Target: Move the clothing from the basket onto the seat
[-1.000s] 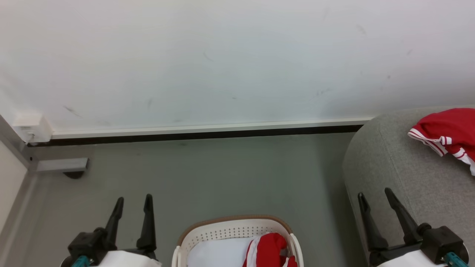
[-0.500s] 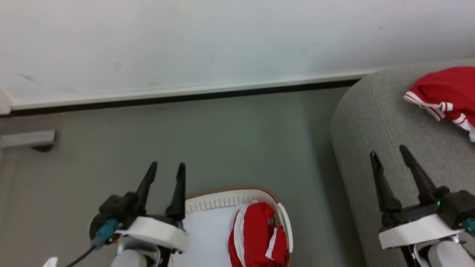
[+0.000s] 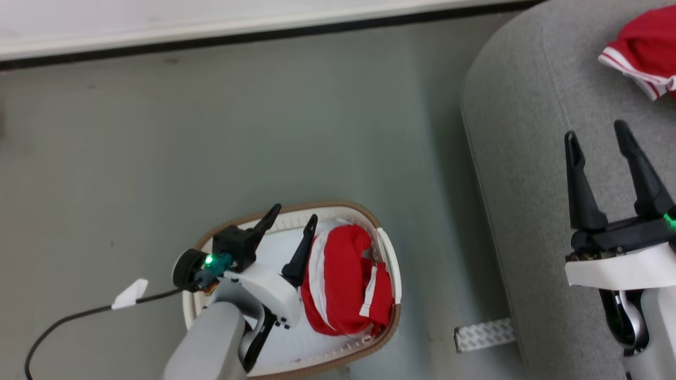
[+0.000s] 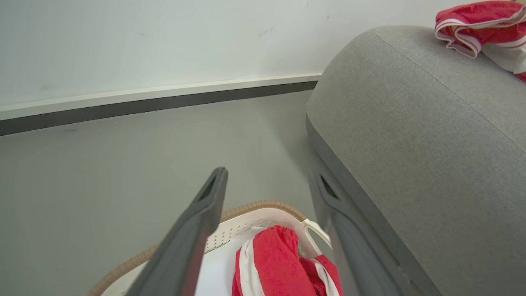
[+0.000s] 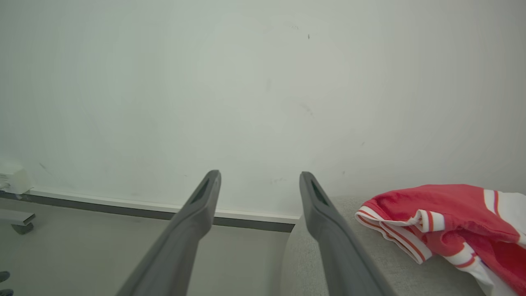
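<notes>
Left hand (image 3: 296, 212), its two long dark fingers spread wide and holding nothing, poised over the oval cream-white perforated plastic basket (image 3: 338, 203) with tan rim; one finger stands just beside the crumpled bright red, white-striped fabric garment (image 3: 338, 279) at the basket's 3 o'clock side, apparently placed to close on it. Right hand (image 3: 594, 129), equally wide and empty, hovers over the large grey upholstered seat (image 3: 517, 158), where a second red striped garment (image 3: 641, 50) lies at 1 o'clock: one item delivered, one not yet moved.

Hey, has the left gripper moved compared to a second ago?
Yes. Against the basket, the left gripper went from outside its left rim to over it, beside the red garment.
</notes>
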Robot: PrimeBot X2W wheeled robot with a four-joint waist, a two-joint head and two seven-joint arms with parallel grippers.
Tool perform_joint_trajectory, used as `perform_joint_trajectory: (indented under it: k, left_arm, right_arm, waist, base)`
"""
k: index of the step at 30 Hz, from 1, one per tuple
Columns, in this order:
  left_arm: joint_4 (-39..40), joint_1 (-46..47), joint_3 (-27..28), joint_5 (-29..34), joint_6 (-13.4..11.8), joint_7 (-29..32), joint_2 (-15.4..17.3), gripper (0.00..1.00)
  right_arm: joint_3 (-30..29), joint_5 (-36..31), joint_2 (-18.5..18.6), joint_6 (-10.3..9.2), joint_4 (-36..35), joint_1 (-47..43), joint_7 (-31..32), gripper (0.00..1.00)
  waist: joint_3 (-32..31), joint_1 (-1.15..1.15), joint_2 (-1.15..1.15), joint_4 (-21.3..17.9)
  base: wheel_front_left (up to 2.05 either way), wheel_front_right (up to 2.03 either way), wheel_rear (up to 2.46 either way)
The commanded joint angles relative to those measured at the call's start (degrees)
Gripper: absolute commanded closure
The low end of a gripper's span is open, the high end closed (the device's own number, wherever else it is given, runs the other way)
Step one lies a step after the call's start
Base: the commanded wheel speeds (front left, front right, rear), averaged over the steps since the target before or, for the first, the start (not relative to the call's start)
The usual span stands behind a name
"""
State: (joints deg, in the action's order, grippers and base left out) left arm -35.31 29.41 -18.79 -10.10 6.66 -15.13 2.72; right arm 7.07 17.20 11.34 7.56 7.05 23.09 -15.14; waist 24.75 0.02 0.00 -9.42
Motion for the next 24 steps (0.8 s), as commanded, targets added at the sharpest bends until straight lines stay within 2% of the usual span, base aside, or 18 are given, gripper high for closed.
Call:
perform_joint_trajectory:
  k: [1, 8, 14, 24]
  left_arm:
    - [-2.63, 2.33, -0.7, 0.66, 0.29, -0.02, 0.32, 0.0]
    - [-13.59, 9.4, -4.54, 0.77, 0.76, 0.72, 0.34, 0.0]
    - [-21.0, 14.8, -7.94, 0.37, 0.78, 1.56, 0.57, 0.0]
    - [-31.17, 21.54, -10.99, -3.8, 0.72, 8.01, 1.83, 0.0]
  right_arm:
    - [-0.62, -0.19, 0.06, -0.15, -0.99, 1.81, 0.01, 0.0]
    - [-2.58, 2.88, -2.5, -0.15, -5.2, 5.71, 0.01, 0.0]
    - [-3.59, 2.5, -3.97, -0.14, -8.96, 8.19, 0.01, 0.0]
    - [-3.71, 2.73, -7.06, -0.15, -12.8, 9.72, 0.01, 0.0]
  waist:
    - [4.63, -0.02, 0.0, -2.2]
    - [12.63, -0.02, 0.0, -4.7]
    - [18.14, -0.02, 0.0, -6.52]
    - [23.36, -0.02, 0.0, -10.06]
  base:
    - [0.0, 0.0, 0.0]
    - [0.0, 0.0, 0.0]
    - [0.0, 0.0, 0.0]
    - [0.0, 0.0, 0.0]
